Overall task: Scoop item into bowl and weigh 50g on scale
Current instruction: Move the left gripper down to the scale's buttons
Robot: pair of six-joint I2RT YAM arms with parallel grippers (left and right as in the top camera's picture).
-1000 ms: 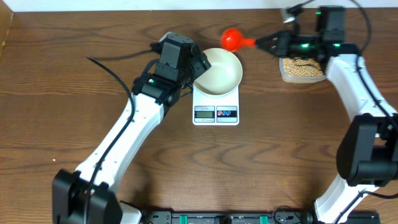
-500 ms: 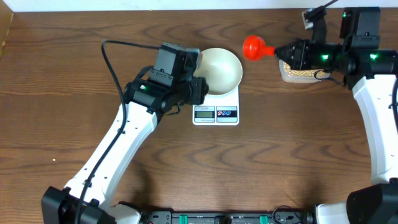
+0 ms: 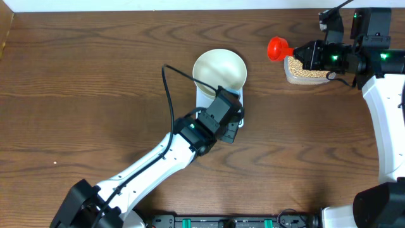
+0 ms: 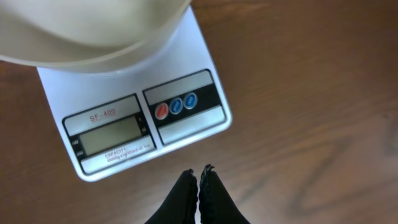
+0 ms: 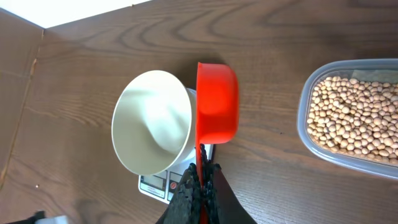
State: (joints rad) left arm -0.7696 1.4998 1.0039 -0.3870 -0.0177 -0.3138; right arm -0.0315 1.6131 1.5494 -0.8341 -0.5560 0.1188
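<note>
The white bowl [image 3: 219,69] stands on the white scale [image 4: 149,124], whose grey display [image 4: 109,134] and red and blue buttons [image 4: 176,106] face me. My left gripper [image 4: 199,173] is shut on nothing, its tips just past the scale's front edge; from overhead the left gripper [image 3: 231,128] covers the display. My right gripper [image 5: 204,171] is shut on the handle of a red scoop [image 5: 217,102], held in the air between the bowl [image 5: 152,121] and the tub. The scoop's inside is turned away. The beans [image 5: 354,118] fill the tub.
A clear plastic tub [image 3: 307,71] with the beans sits at the back right, under the right arm. The left arm's black cable [image 3: 168,88] loops over the table left of the bowl. Brown wooden table [image 3: 76,95] all round.
My left gripper has shut and swung from the bowl's left side to the scale's front edge. The right arm has carried the red scoop rightward, away from the bowl, to the tub.
</note>
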